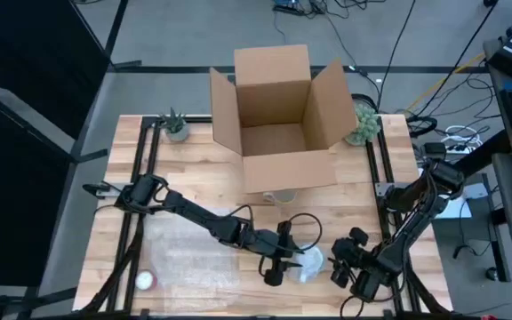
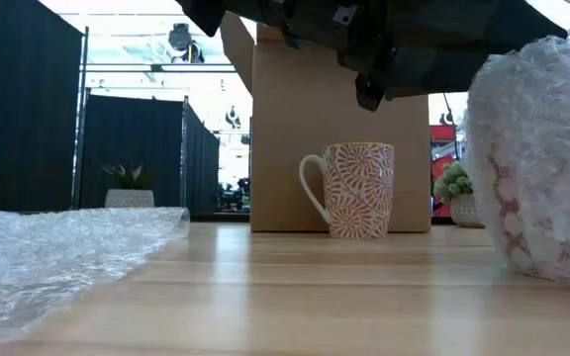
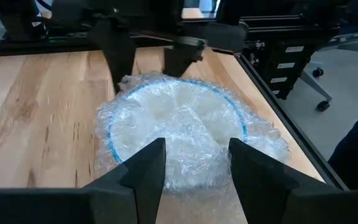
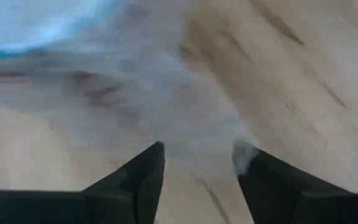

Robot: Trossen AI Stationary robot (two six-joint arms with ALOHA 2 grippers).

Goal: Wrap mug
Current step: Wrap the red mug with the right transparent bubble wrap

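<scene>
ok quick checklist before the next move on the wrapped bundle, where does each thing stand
1. Left claw open, fingers over the near edge of the wrapped bundle: ok.
2. Right claw open at the wrap's edge: ok; whether it touches the wrap: cannot tell.
3. Bundle fully covered in bubble wrap: ok from above; underside cannot tell.
4. Patterned mug upright, unwrapped, in front of the cardboard box: not ok for the task.
5. Spare bubble wrap sheet flat on the table's left: ok.
6. Box flaps open: ok.
</scene>
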